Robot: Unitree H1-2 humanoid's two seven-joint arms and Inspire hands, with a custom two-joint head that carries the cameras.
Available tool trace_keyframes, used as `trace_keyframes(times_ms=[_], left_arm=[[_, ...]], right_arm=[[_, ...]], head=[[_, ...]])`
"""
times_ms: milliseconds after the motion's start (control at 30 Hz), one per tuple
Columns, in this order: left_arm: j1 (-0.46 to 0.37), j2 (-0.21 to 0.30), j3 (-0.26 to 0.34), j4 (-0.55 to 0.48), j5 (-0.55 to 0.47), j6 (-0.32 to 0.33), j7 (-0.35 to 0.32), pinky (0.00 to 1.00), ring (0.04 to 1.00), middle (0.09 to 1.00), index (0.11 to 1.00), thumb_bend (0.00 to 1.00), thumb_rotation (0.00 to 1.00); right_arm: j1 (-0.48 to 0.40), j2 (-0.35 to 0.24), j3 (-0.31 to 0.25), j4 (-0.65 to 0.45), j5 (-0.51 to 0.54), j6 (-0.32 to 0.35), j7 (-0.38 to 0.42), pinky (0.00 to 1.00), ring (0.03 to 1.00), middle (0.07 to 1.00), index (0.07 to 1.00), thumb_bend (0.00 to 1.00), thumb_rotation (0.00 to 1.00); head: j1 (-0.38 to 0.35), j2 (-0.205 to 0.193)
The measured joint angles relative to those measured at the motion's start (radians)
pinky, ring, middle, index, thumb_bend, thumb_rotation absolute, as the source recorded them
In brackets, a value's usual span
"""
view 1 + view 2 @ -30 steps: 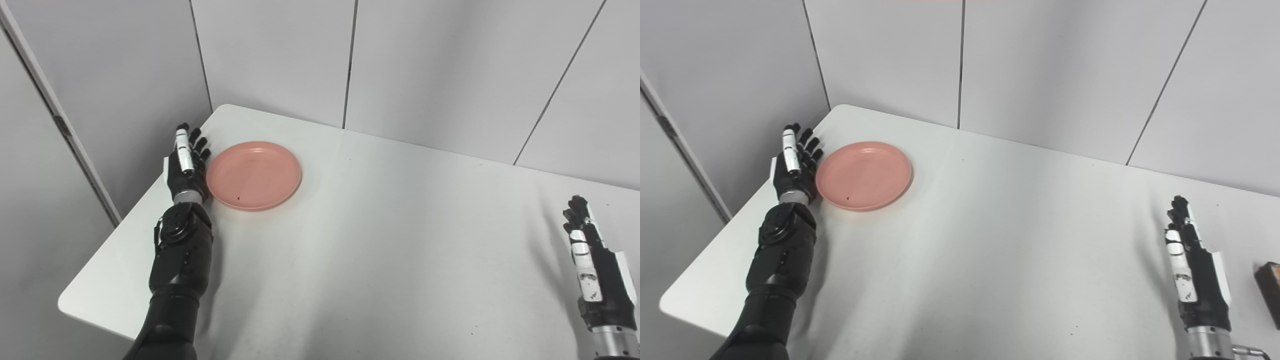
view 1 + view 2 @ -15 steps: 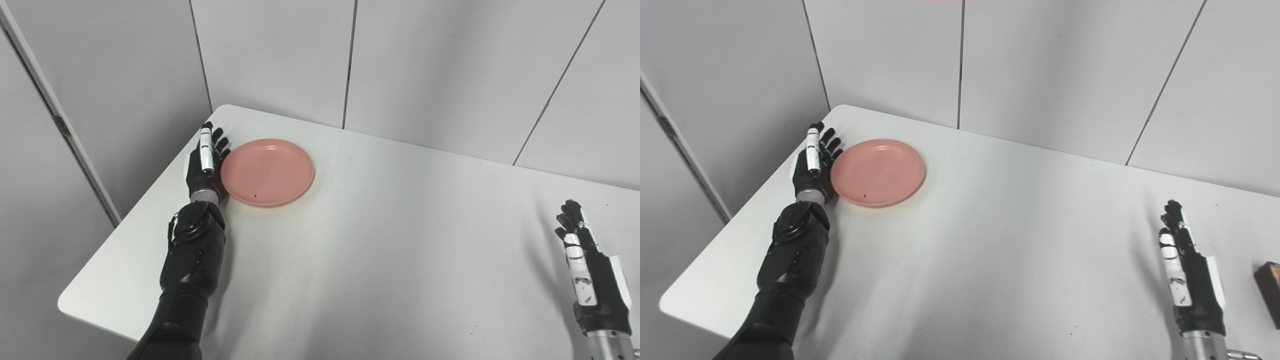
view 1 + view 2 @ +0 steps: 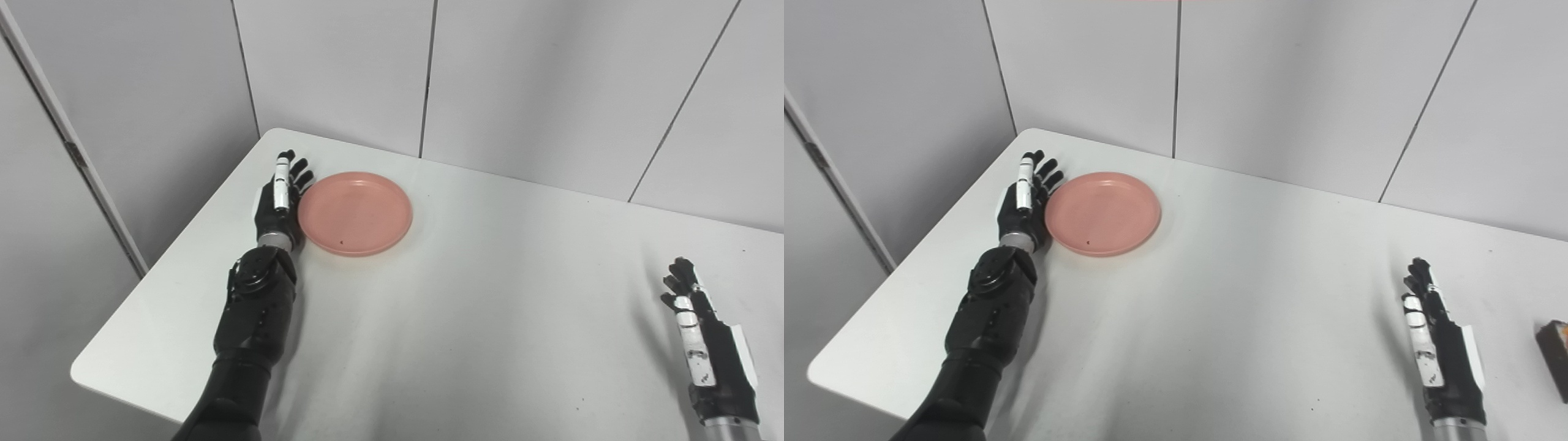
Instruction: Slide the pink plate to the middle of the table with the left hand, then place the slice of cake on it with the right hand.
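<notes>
A round pink plate (image 3: 355, 212) lies flat on the white table (image 3: 465, 318), left of its middle and toward the far side. My left hand (image 3: 278, 199) stands edge-on with fingers straight and apart, its palm against the plate's left rim; it holds nothing. My right hand (image 3: 1436, 343) is open too, upright on its edge near the table's front right, touching nothing. A dark brown slice of cake (image 3: 1554, 358) with an orange top shows only in the right eye view, cut off by the right border, to the right of that hand.
Grey wall panels (image 3: 343, 67) close in behind the table and along its left side. The table's rounded front left corner (image 3: 82, 373) is close to my left forearm.
My left hand has pushed the plate to the right across the table, staying against its left rim. My right hand has drawn back toward the front edge, still open.
</notes>
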Motion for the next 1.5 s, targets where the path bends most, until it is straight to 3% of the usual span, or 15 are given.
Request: trace_keyframes(times_ms=[400,767,967,1100,1500], left_arm=[[0.009,-0.097,-0.076,-0.086,-0.014,0.107,-0.066,0.88,0.891,0.898,0.901,0.38,1.0],[0.04,-0.133,-0.103,-0.175,-0.081,0.252,-0.158,0.89,0.894,0.901,0.901,0.38,1.0],[0.077,-0.161,-0.139,-0.231,-0.106,0.296,-0.192,0.92,0.93,0.932,0.924,0.37,1.0],[0.097,-0.169,-0.173,-0.254,-0.146,0.318,-0.2,0.94,0.94,0.946,0.932,0.37,1.0],[0.149,-0.094,-0.401,-0.316,-0.318,0.324,-0.19,0.99,0.971,0.979,0.983,0.33,1.0]], right_arm=[[0.031,0.035,0.017,-0.067,-0.029,0.092,-0.016,0.92,0.936,0.95,0.953,0.26,1.0],[0.059,0.077,0.039,-0.118,-0.035,0.154,-0.017,0.97,0.974,0.988,0.991,0.21,1.0],[0.06,0.081,0.048,-0.143,-0.065,0.187,-0.029,0.96,0.969,0.987,0.998,0.15,1.0],[0.061,0.089,0.057,-0.144,-0.075,0.188,-0.043,0.94,0.959,0.979,0.99,0.16,1.0],[0.059,0.11,0.083,-0.129,-0.123,0.178,-0.103,0.94,0.956,0.974,0.976,0.24,1.0]], head=[[-0.026,0.011],[-0.124,0.04],[-0.181,0.051],[-0.219,0.054],[-0.342,0.058]])
